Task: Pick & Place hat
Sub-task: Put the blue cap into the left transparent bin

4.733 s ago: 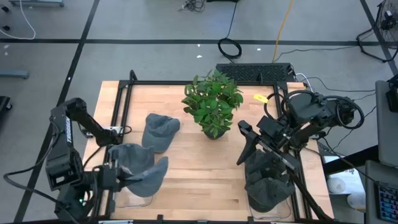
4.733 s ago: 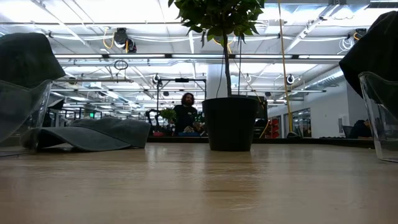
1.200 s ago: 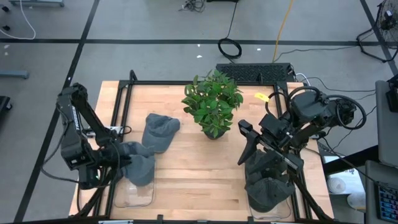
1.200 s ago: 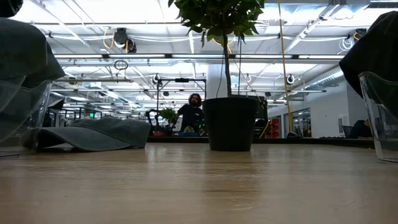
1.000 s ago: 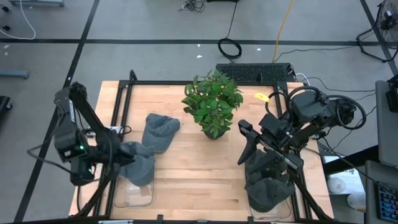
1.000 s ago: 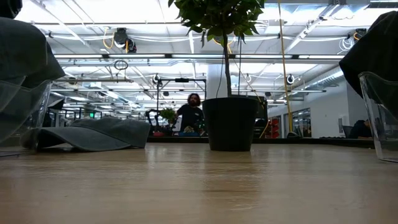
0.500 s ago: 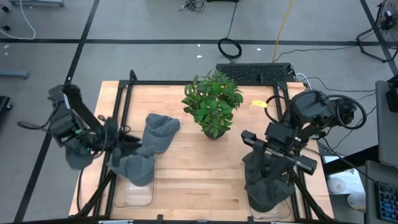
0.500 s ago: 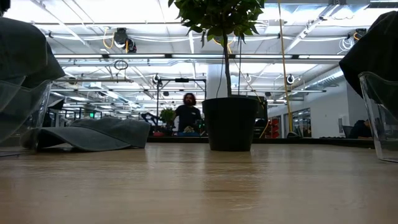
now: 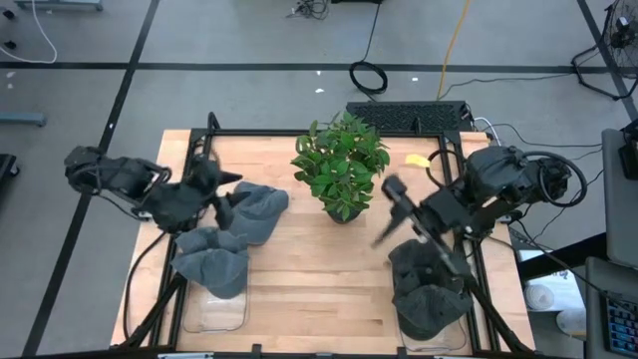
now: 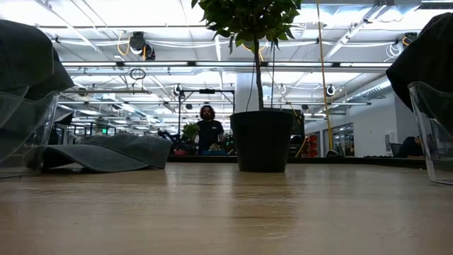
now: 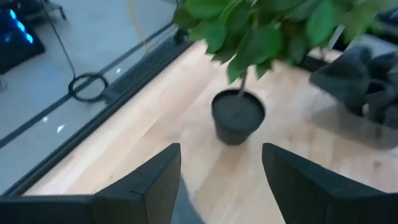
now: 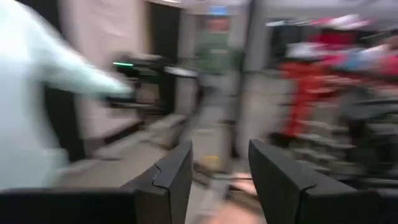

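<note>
A grey cap (image 9: 257, 211) lies loose on the wooden table, left of the potted plant (image 9: 342, 165); in the low view it rests flat on its brim and crown (image 10: 106, 152). A second grey cap (image 9: 212, 267) sits on a clear stand (image 9: 214, 311) at the near left. More grey caps (image 9: 427, 289) sit on a clear stand at the near right. My left gripper (image 9: 219, 194) is open and empty just left of the loose cap; its wrist view (image 11: 221, 155) looks toward the plant pot. My right gripper (image 9: 387, 199) is open and empty, raised beside the plant (image 12: 221, 152).
The potted plant's pot (image 10: 262, 138) stands at the table's middle far side, between both arms. A black frame (image 9: 299, 133) borders the table. Bare wood (image 9: 319, 279) lies between the two stands. A person (image 10: 207, 131) stands far off in the room.
My left arm has swung away from the near-left stand toward the far edge and right, ending beside the loose cap; the cap on the stand stays put. My right gripper has stayed over the right stand and tipped up, toward the plant.
</note>
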Tool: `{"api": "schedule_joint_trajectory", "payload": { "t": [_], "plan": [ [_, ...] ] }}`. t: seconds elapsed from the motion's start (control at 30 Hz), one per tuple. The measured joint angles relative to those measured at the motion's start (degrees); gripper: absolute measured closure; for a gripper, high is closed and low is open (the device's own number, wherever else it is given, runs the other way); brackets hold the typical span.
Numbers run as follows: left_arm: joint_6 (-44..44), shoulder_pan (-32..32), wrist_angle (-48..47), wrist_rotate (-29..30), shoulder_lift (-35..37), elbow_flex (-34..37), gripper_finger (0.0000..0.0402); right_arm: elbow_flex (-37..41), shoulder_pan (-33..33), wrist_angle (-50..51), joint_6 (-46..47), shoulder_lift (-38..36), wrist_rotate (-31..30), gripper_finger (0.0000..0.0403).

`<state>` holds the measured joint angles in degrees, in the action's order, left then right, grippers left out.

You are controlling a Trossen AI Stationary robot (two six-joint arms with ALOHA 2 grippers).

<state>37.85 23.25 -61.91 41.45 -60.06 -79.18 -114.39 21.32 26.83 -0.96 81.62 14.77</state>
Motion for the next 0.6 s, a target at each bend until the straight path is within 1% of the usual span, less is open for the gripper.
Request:
{"api": "schedule_joint_trajectory", "payload": {
  "t": [0.07,0.13,0.23,0.33,0.43,0.5,0.6],
  "plan": [
    [-2.37,-3.72,-0.04,-3.44,-0.47,0.0,0.0172,0.0,0.0,-0.02,-3.99,0.0,-8.68,0.0259],
    [-5.17,-7.05,-0.07,-5.87,-1.33,0.0,0.018,0.0,0.0,0.04,-6.1,0.0,-16.69,0.0259],
    [-9.63,-11.23,-0.41,-8.51,-3.04,0.0,0.0193,0.0,0.0,0.16,-6.62,0.0,-28.93,0.0259],
    [-13.68,-15.07,-2.91,-9.17,-4.6,0.0,0.0205,0.0,-0.33,-0.04,-8.51,0.0,-39.44,0.0259],
    [-16.25,-18.75,-6.81,-9.5,-6.78,0.0,0.0213,0.0,-1.64,-0.02,-9.37,0.0,-44.67,0.0255],
    [-16.58,-21.3,-9.53,-10.06,-8.06,0.0,0.0214,0.0,-2.57,-0.01,-9.02,0.0,-46.17,0.0251],
    [-16.48,-24.98,-13.01,-12.29,-10.43,0.0,0.0209,0.0,-3.56,0.1,-8.81,0.0,-46.28,0.0243]
  ]
}}
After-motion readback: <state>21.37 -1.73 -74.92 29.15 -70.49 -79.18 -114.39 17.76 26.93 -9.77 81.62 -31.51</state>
